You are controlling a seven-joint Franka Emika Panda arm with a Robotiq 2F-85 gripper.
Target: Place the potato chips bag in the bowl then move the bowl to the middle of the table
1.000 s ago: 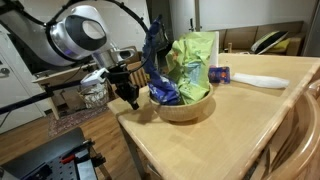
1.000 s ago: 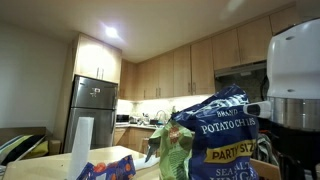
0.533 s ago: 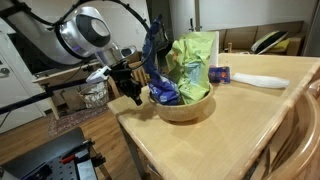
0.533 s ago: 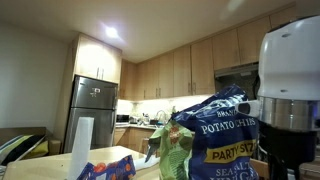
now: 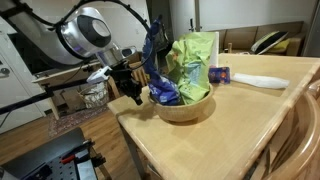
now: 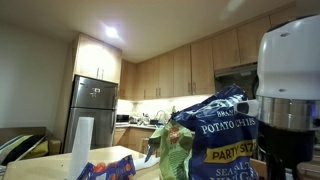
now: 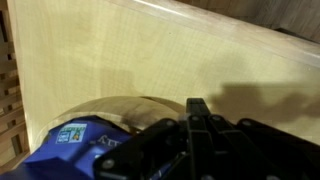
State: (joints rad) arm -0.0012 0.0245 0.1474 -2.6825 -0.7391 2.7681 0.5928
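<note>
The light-brown wooden bowl stands near the table's end edge. The dark blue potato chips bag stands upright in the bowl, at its gripper side, and fills the foreground in an exterior view. My gripper hangs just outside the bowl's rim, beside the bag's lower part. In the wrist view the fingers are pressed together, with the bowl rim and the blue bag beside them. Whether they touch the rim is hidden.
A light green bag fills the rest of the bowl. A small blue packet and a flat white object lie further along the table. A chair back stands at the table's near side. The tabletop is under the gripper.
From one second ago the arm shifted slightly toward the bowl, then stayed still for the last half second. Bag and bowl have not moved.
</note>
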